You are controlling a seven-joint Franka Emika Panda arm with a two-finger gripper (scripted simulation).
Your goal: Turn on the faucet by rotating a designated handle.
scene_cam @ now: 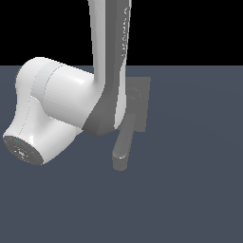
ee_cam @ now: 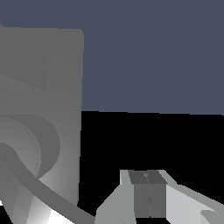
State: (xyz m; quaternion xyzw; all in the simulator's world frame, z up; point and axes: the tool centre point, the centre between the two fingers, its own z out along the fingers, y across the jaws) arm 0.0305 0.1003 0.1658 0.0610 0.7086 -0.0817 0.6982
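Nearest in the wrist view sits the gripper, its 2 fingers pressed together with nothing between them. At about 8 o'clock from it, a thin curved grey bar sweeps past; I take this for the handle, though it looks bent here and I cannot be sure. It joins a round hub behind it, and behind that stands the flat back plate of the faucet. The gripper looks just beside the bar, apart from it; whether there is contact cannot be told.

In the exterior view the white arm fills the near ground and hides the gripper entirely. Beyond it, the faucet rests on the dark blue floor, its plate at about 2 o'clock from the arm's elbow. The thick rounded spout runs out toward 6 o'clock from the plate. The hub shows faintly at the plate's middle; the handle itself is masked by the arm.

The step in hand appears to be the approach: 1 closed gripper brought alongside the handle. The next move likely calls for pushing the fingers sideways against the bar, well out from the hub, so it swings round.
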